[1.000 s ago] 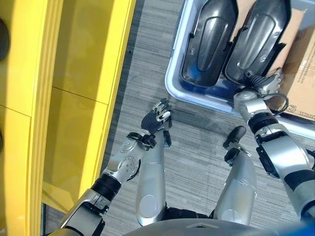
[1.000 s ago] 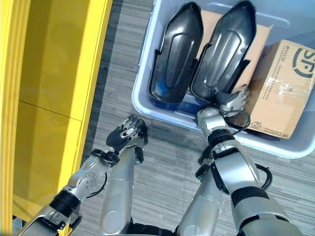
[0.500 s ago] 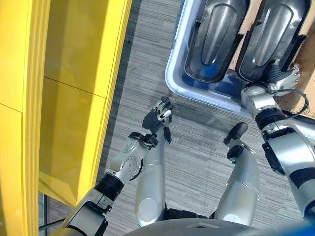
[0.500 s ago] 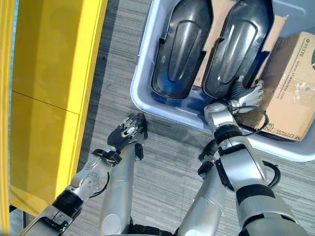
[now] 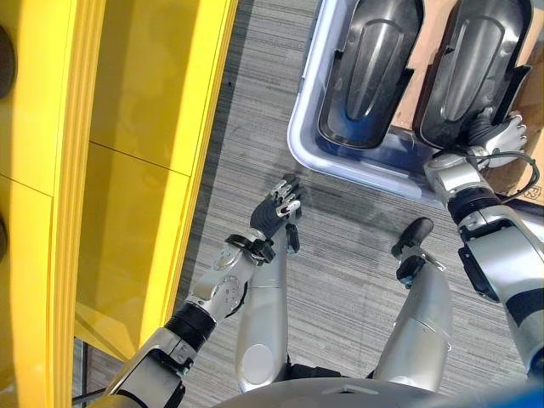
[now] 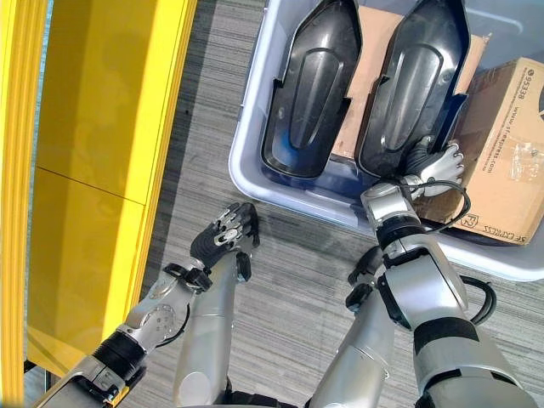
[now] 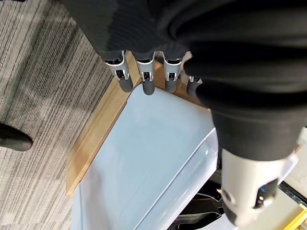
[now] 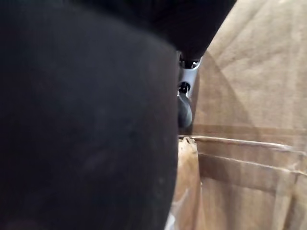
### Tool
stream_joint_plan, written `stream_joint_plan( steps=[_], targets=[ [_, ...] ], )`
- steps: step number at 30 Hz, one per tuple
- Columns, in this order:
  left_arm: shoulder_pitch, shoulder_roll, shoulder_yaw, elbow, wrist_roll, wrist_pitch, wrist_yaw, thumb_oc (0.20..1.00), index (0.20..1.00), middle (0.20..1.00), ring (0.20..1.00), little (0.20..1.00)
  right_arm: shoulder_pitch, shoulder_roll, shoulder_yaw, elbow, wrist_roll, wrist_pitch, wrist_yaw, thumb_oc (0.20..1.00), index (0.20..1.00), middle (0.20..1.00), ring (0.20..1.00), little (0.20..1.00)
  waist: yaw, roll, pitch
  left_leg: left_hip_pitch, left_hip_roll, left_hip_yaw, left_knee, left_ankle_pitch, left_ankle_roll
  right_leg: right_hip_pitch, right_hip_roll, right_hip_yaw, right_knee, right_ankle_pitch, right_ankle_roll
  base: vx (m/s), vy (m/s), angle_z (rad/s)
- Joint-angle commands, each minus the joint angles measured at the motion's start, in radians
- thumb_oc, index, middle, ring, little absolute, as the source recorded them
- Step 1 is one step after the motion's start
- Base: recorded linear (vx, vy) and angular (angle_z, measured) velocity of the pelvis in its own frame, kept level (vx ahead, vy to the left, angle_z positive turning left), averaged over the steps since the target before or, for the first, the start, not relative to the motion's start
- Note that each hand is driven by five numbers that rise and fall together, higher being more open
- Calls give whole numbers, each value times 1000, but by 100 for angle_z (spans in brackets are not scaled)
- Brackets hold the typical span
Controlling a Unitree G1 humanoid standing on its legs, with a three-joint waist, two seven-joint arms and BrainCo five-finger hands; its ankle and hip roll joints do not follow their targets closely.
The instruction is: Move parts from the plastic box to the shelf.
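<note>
Two black parts (image 6: 310,89) fill the plastic box (image 6: 255,161); right hand (image 6: 435,161) alongside.

Glossy black moulded plastic parts (image 6: 310,93), smooth, catching highlights. Pale blue plastic box (image 6: 246,161), smooth, slightly sheeny rim. Matt brown cardboard carton (image 6: 510,144), patched with shiny clear tape. Yellow shelf (image 5: 144,127), smooth painted finish. Grey floor (image 5: 340,255), streaked, matt.

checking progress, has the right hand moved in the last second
Yes. The right hand has moved to the right in the plastic box, at the near end of the right black part.
</note>
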Motion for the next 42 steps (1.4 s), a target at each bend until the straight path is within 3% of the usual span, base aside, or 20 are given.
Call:
stream_joint_plan(
  steps=[1,4,6,7,9,10,11,12,14,23,35,40,42],
  targets=[
    [19,-15,16,-25,4,-43,-59,1000,1000,1000,1000,1000,213,-2,-9,110,31,101,203,200,200,200,200,200,23,82,59,0,-26,-18,19,-86,-14,-56,8,43,66,11,38,-22,-34,-4],
    [29,-17,25,-19,11,-43,-73,1000,1000,1000,1000,1000,239,0,-14,106,37,55,210,200,200,200,200,200,18,81,59,12,-25,-15,12,-83,-16,-53,11,49,64,11,38,-22,-31,-7],
    [37,-19,31,-15,20,-42,-81,1000,1000,1000,1000,1000,262,5,-21,88,0,-31,169,200,200,200,200,200,12,81,59,25,-22,-10,2,-81,-16,-50,15,56,61,13,39,-50,-62,-4],
    [42,-17,33,-10,17,-44,-88,1000,1000,1000,1000,1000,261,13,-25,52,2,-138,112,200,200,200,200,200,7,82,59,45,-20,-3,-15,-73,-19,-35,20,58,46,21,38,-68,-88,-5],
    [48,-16,36,-5,24,-48,-89,1000,1000,1000,1000,1000,261,23,-32,26,8,-208,74,200,200,200,200,200,4,80,59,69,-16,4,-28,-70,-21,-15,22,57,33,26,38,-88,-87,-9],
    [34,-15,46,-1,26,-52,-89,1000,1000,1000,1000,1000,245,25,-41,3,0,-253,43,200,200,200,200,200,1,76,59,61,-11,11,-50,-37,-14,-20,27,42,7,56,24,-38,-74,-23],
    [51,-16,39,2,25,-55,-93,1000,1000,1000,1000,1000,264,29,-44,0,-7,-270,34,200,200,200,200,200,-1,74,59,98,-12,10,-43,-66,-27,13,25,52,15,30,40,-101,-81,-24],
    [39,-17,51,6,12,-65,-113,1000,1000,1000,1000,1000,251,34,-54,-26,-14,-303,1,200,200,200,200,200,-6,69,59,104,-4,21,-73,-32,-19,18,32,37,-18,62,28,-39,-94,-21],
    [50,-6,62,-13,26,-53,-103,1000,1000,1000,1000,1000,276,35,-90,-70,-27,-363,-42,200,200,200,200,200,-20,58,59,180,8,41,-107,-25,-27,87,36,29,-61,73,34,-67,-104,-17],
    [80,42,101,-34,22,9,-123,1000,1000,1000,1000,1000,300,11,-172,-157,-138,-387,-44,200,200,200,200,200,-42,30,59,390,33,79,-146,-35,-36,279,38,14,-116,67,45,16,-74,-9],
    [116,100,142,-81,27,79,-148,1000,1000,1000,1000,1000,282,-17,-243,-182,-91,-404,72,200,200,200,200,200,-35,15,59,567,27,84,-182,-44,-31,455,51,-9,-132,33,39,33,-42,-5],
    [126,103,150,-77,39,92,-160,1000,1000,1000,1000,1000,277,-1,-241,-179,-66,-427,162,200,200,200,200,200,-33,9,59,629,25,84,-208,-39,-29,516,59,-18,-147,27,34,33,-15,4],
    [137,101,155,-75,46,90,-158,1000,1000,1000,1000,1000,284,9,-221,-211,-30,-451,258,200,200,200,200,200,-35,3,59,674,30,87,-232,-30,-32,559,63,-23,-162,26,31,50,-10,0]
  ],
)
